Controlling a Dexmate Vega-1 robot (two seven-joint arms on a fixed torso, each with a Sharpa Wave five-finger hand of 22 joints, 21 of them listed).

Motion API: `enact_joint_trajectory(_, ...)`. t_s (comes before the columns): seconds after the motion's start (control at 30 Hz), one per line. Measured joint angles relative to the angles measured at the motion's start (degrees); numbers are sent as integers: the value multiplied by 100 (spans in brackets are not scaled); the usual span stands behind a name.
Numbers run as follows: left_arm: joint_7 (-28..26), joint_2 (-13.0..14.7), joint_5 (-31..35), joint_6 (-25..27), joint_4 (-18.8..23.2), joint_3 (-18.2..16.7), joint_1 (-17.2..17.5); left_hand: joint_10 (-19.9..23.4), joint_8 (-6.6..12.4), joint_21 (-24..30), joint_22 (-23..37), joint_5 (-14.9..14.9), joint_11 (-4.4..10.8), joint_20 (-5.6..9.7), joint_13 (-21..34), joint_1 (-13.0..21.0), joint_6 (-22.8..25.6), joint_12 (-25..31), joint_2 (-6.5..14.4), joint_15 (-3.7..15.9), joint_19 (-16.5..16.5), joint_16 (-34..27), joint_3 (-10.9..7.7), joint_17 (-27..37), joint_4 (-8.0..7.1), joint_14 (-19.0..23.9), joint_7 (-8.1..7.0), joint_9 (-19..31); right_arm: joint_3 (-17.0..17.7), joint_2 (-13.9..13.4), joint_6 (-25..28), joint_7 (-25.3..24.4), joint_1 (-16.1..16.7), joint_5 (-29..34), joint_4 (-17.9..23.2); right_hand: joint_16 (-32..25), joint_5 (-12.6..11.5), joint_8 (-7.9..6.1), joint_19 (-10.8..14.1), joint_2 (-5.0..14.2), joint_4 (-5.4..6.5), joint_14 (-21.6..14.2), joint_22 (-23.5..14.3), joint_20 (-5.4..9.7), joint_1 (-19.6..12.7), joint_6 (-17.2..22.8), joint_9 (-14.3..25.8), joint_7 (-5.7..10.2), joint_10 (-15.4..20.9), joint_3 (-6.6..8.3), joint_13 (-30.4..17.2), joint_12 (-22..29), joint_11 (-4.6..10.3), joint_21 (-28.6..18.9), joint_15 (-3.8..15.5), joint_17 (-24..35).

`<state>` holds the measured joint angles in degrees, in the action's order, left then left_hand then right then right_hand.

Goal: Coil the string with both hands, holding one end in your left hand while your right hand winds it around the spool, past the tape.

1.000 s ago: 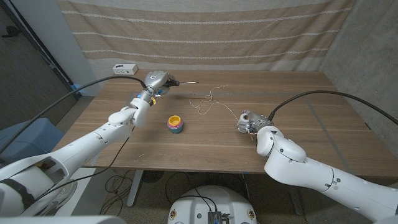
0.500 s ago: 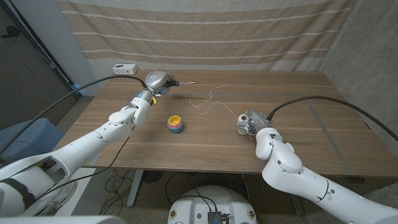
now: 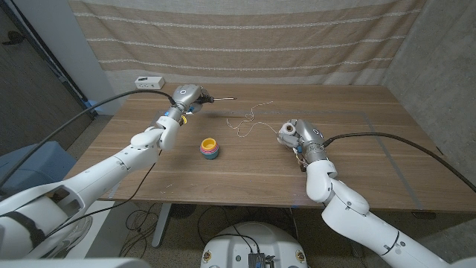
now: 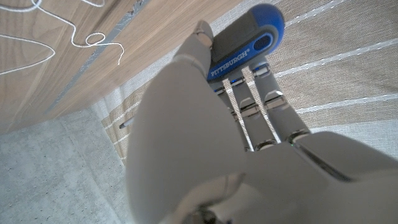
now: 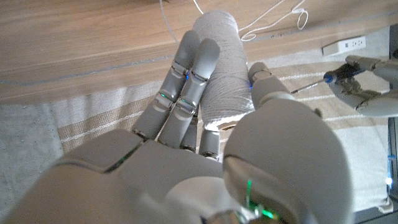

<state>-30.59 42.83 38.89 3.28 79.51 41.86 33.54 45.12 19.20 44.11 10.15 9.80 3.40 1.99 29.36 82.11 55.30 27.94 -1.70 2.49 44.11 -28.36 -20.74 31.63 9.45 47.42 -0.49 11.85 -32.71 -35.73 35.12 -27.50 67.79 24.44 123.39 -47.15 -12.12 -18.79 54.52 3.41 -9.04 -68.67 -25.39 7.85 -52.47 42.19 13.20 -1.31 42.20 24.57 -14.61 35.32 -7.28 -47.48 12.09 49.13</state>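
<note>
My right hand [image 3: 299,137] grips a pale grey spool [image 5: 221,68] of string, fingers and thumb wrapped round it, at the table's middle right. Loose white string [image 3: 249,121] runs from the spool in loops toward the table's far middle; it also shows as string [image 4: 37,43] in the left wrist view. My left hand [image 3: 184,97] is at the far left and holds a blue and black screwdriver handle [image 4: 245,40]. The screwdriver's thin shaft [image 3: 222,98] points toward the right. A colourful stack of cups [image 3: 210,148] lies between the hands, nearer the front.
A white power strip [image 3: 149,81] lies at the table's far left edge. A striped beige curtain [image 3: 245,37] hangs behind the wooden table [image 3: 357,179]. Black cables trail from both arms.
My right hand has lifted and moved a little left and away with the spool, and its forearm has swung in under it. The left hand and the stack of cups have stayed still.
</note>
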Motion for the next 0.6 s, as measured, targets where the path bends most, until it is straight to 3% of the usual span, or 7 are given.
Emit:
enact_joint_trajectory(0.2,-62,-22,-25,-66,-28,0,-27,0,-1,8,0,-1,0,11,0,0,1,0,0,6,-11,14,0,5,0,5,-1,1,254,186,-1281,-527,39,-744,-429,9,-48,44,-46,-23,0,1,-26,-5,-23,0,26,0,0,0,0,0,0,-45,0,64)
enact_joint_trajectory(0.27,-92,-22,-34,-95,-28,0,-27,0,-2,8,0,-1,0,11,0,0,2,0,0,6,-11,19,0,7,0,6,-2,1,321,260,-1281,-527,5,-744,-606,20,-48,44,-50,-29,1,1,-26,-9,-29,1,26,0,0,0,0,0,0,-71,-1,81)
enact_joint_trajectory(0.33,-123,-41,-37,-121,-39,0,-46,0,-22,8,0,-2,0,11,0,0,8,0,0,6,-11,20,0,13,-1,6,-7,2,364,326,-2185,-605,-43,-1227,-753,34,-49,45,-50,-29,1,1,-26,-9,-29,0,26,0,0,1,0,0,0,-89,-1,92)
enact_joint_trajectory(0.6,-231,-59,-55,-202,-40,-21,-68,0,-30,8,1,-8,0,11,27,0,18,-45,0,7,-11,24,7,13,-7,6,3,2,410,579,-3570,-451,-298,-1865,-1267,57,-49,94,-49,-59,2,1,-26,-9,-59,75,74,7,0,1,0,0,0,-172,-1,155)
